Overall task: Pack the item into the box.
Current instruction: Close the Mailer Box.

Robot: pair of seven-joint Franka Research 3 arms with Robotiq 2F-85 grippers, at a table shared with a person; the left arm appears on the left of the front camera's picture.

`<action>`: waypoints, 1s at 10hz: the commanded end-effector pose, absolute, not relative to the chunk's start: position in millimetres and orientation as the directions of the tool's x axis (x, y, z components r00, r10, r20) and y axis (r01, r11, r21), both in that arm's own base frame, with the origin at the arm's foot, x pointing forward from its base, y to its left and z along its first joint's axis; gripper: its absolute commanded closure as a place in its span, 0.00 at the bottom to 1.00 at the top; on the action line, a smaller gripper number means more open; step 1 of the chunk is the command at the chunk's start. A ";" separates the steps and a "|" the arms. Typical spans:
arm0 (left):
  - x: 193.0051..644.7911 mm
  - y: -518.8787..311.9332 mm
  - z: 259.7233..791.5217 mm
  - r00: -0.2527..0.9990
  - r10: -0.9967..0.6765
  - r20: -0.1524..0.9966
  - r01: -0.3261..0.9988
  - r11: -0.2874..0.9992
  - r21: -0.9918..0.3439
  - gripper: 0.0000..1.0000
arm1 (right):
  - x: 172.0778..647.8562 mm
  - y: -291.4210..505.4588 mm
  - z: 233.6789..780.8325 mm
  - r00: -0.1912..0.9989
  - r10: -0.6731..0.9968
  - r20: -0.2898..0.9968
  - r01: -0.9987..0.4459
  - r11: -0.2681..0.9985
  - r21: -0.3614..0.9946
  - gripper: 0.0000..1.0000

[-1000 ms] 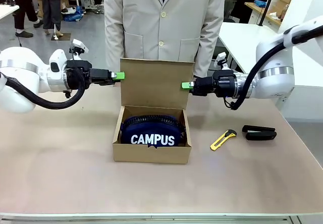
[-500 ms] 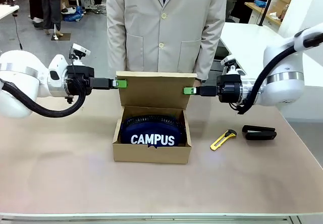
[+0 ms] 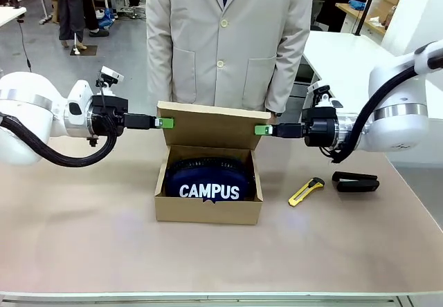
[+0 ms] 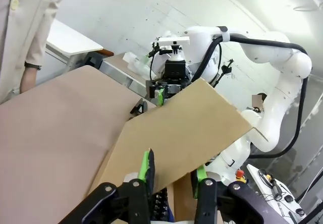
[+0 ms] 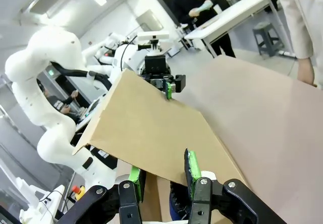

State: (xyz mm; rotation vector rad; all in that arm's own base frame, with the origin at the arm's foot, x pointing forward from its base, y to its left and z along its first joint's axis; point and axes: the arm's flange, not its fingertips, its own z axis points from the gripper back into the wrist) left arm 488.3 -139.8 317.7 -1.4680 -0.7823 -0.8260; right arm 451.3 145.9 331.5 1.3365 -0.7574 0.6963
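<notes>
While the two grippers reach in from the sides, the pouch (image 3: 210,179) sits down inside the box (image 3: 208,214). The pouch is dark blue and soft, with a round, puffy shape. It has big white letters on the front that say CAMPUS. A black bumpy strip runs over its top. It fills almost all of the box.

The box is plain brown cardboard. It is low, with flat walls and a small notch cut in the front. Its lid (image 3: 211,124) is a flat, stiff sheet of the same cardboard. It stands up at the back and leans forward over the pouch.

The left gripper (image 3: 165,122) is at one top corner of the lid and the right gripper (image 3: 261,130) is at the other. Seen from its own wrist, the left gripper (image 4: 173,167) has its fingers close together with the lid's edge between them. The right gripper (image 5: 163,171) looks the same from its wrist. I cannot tell if the green pads press on the cardboard or just sit beside it.

The pouch lies lower than both grippers, in the space between them. It is down and to the right of the left gripper, and down and to the left of the right one. Neither gripper touches it.

Below the right gripper's arm, a yellow knife (image 3: 306,191) and a black stapler (image 3: 355,182) lie on the smooth tan table (image 3: 83,238). A person (image 3: 228,37) in a pale coat stands just past the grippers.
</notes>
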 end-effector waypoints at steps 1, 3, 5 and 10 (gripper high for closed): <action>487.9 -140.8 321.9 0.510 -0.003 0.860 0.856 -0.095 -0.508 0.59 | 456.1 147.0 334.5 0.570 0.008 0.822 -0.818 0.102 0.566 0.56; 487.4 -141.1 318.8 0.518 -0.001 0.856 0.854 -0.068 -0.516 0.59 | 456.1 147.0 334.5 0.570 0.008 0.822 -0.818 0.102 0.566 0.56; 476.9 -148.2 313.5 0.417 -0.074 0.906 0.886 -0.190 -0.424 0.59 | 452.1 147.7 327.6 0.514 0.021 0.857 -0.856 0.079 0.511 0.56; 465.8 -145.5 314.4 0.131 0.007 0.991 0.979 -0.161 -0.128 0.59 | 434.9 147.3 305.0 0.250 0.040 0.967 -0.968 0.022 0.250 0.56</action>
